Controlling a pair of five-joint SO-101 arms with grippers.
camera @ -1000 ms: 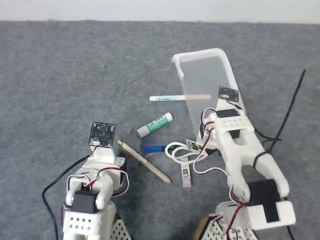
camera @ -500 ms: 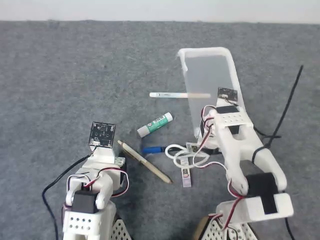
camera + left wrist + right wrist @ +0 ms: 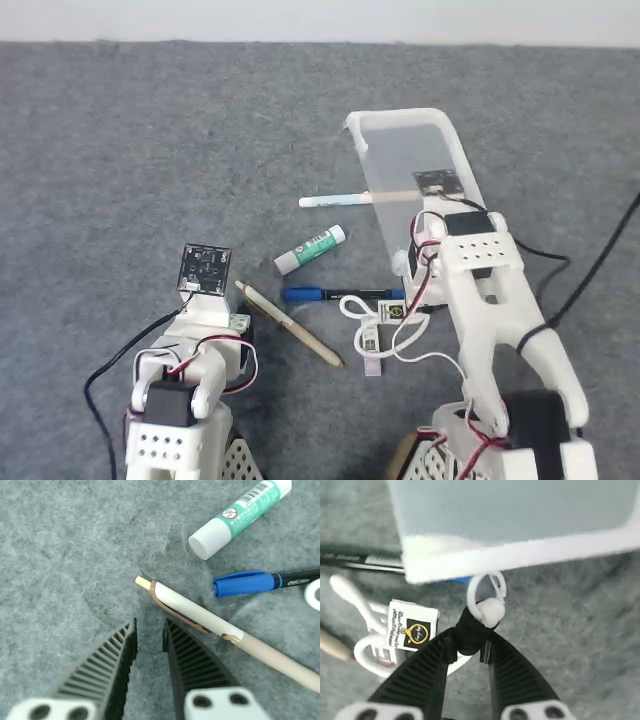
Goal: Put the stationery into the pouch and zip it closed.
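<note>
1. The pouch is translucent with a white border. It lies on the grey table on the right arm's side, and that arm covers its near end.
2. The right gripper has its fingers pinched on a small black pull. The pull joins a white bead and a thin ring that meets the pouch's white edge.
3. Just beside that gripper lie a looped white cord and its printed tag, on the near side of the blue pen.
4. The left gripper hangs low over the table with a narrow gap between its fingers and nothing in them. Its tips are near the clip end of the beige pen but apart from it.
5. The stationery lies out on the table between the two arms:
   - The beige pen lies slanted, nearest the left arm.
   - The blue pen (blue cap, black barrel) points toward the tag.
   - The glue stick lies just beyond it, white cap toward the left arm.
6. A white pen lies farthest out. One end runs behind the pouch's clear wall — whether it is inside or underneath, I cannot tell.
</note>
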